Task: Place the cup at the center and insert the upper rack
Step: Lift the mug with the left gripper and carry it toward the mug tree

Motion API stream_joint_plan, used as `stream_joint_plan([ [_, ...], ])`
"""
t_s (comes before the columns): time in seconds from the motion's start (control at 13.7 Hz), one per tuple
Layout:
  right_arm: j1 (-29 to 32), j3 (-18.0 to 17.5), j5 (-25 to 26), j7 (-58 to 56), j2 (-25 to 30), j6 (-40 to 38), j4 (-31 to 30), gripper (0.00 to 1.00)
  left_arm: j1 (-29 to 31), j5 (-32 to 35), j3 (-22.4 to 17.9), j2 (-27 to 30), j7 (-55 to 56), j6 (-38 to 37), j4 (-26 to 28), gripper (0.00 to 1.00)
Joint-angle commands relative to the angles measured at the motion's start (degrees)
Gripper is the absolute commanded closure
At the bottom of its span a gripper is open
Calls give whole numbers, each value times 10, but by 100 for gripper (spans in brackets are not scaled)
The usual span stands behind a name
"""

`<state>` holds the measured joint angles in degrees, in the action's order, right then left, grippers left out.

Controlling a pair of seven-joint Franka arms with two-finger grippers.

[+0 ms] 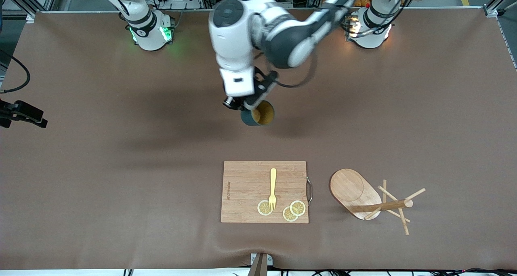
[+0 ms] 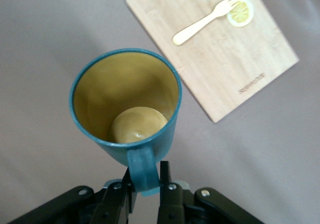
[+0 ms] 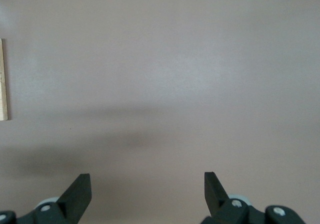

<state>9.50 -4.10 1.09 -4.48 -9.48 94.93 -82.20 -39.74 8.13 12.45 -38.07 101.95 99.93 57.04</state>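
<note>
Cup (image 1: pixel 258 115), the ribbed dark teal mug with a tan inside, hangs by its handle from my clamped left gripper (image 2: pixel 145 184) over mid-table, not yet set down. My right gripper (image 3: pixel 147 191) waits with fingers spread, and the light wooden mug stand (image 1: pixel 357 194) stands upright beside the rectangular wooden cutting board (image 1: pixel 246 191), untouched.

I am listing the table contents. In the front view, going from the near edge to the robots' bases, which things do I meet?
Upper rack, standing upright, level with the cutting board → cup, held by the left claw → the robots' bases.
</note>
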Motion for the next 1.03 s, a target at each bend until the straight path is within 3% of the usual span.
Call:
stream_joint_plan([
  [0.0,3,-3,-7,10,-3,2,8,0,77,-89,8,45,-97,6,25,100],
  [0.59,3,-3,-7,10,-4,3,8,0,281,-367,8,57,-377,6,25,100],
  [0.95,3,-4,-9,10,-4,6,7,0,371,-543,8,27,-463,-3,25,100],
])
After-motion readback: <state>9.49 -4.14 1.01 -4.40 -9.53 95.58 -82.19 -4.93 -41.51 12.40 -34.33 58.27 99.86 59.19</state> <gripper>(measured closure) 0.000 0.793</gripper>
